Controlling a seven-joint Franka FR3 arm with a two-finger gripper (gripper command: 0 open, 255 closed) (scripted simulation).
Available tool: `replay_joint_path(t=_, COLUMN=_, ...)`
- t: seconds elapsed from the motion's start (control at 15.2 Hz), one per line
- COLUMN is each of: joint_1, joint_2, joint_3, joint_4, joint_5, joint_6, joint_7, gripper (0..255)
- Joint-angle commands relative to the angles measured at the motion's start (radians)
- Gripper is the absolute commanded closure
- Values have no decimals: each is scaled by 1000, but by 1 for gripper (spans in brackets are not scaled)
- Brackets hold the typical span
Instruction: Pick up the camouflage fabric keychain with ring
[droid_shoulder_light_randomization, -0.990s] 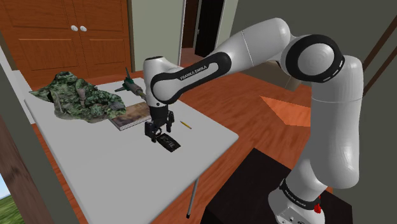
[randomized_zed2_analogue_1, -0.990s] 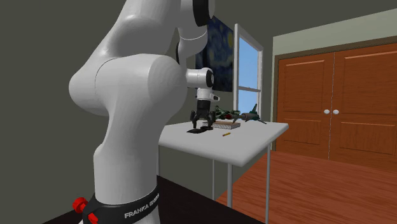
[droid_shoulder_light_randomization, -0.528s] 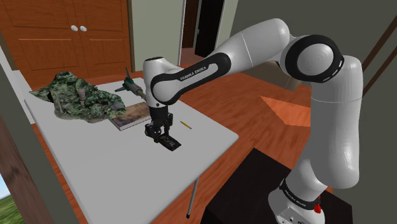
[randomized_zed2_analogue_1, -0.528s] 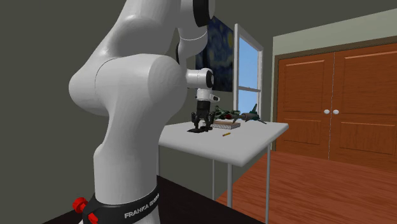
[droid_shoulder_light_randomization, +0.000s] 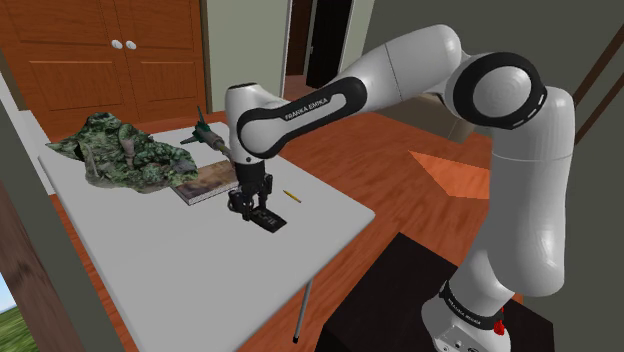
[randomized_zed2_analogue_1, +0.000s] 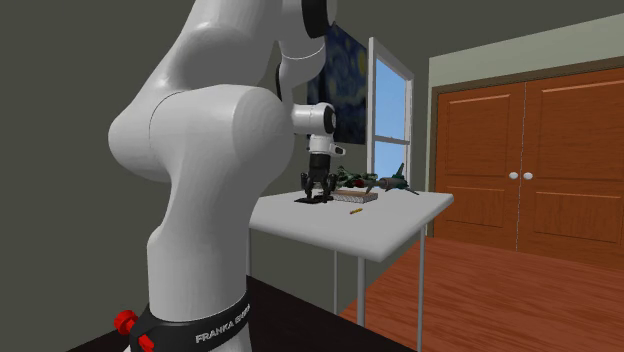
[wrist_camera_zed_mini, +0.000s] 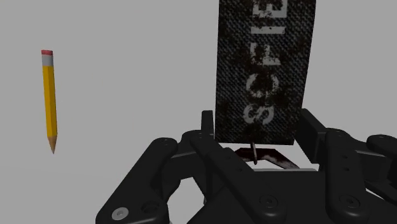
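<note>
Since half a second ago the end effector (droid_shoulder_light_randomization: 250, 206) sits a touch higher in the shoulder view, and the keychain (droid_shoulder_light_randomization: 271, 220) has shifted up with it. Nearest, at that view's lower right, is the dark stand (droid_shoulder_light_randomization: 400, 300), from which the white arm reaches up and left over the grey bench (droid_shoulder_light_randomization: 180, 265). The end effector points down at the bench's middle and pinches the keychain. In the wrist view its fingers (wrist_camera_zed_mini: 313, 130) press on both sides of the near end of a dark strap with pale letters and rusty blotches, and a thin ring (wrist_camera_zed_mini: 254, 153) shows at that clasped end. The rest of the strap stretches away from the end effector, and I cannot tell whether it is clear of the bench. Just beyond it, apart from the strap, lies a yellow pencil (droid_shoulder_light_randomization: 291, 196). Farther on is a book (droid_shoulder_light_randomization: 205, 183) with a heap of camouflage cloth (droid_shoulder_light_randomization: 120, 150) lapping over its far edge. A dark green toy plane (droid_shoulder_light_randomization: 205, 132) stands near the bench's far corner. Behind everything are brown doors (droid_shoulder_light_randomization: 90, 50).
</note>
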Motion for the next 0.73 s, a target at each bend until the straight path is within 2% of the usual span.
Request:
replay_joint_path(t=0.0, joint_1=-1, joint_2=-12, joint_3=1, joint_4=9, joint_5=3, joint_6=-21, joint_7=-1, gripper=255)
replay_joint_path(t=0.66, joint_1=-5, joint_2=-66, joint_3=7, joint_4=70, joint_5=17, joint_6=-135, joint_7=-6, gripper=255)
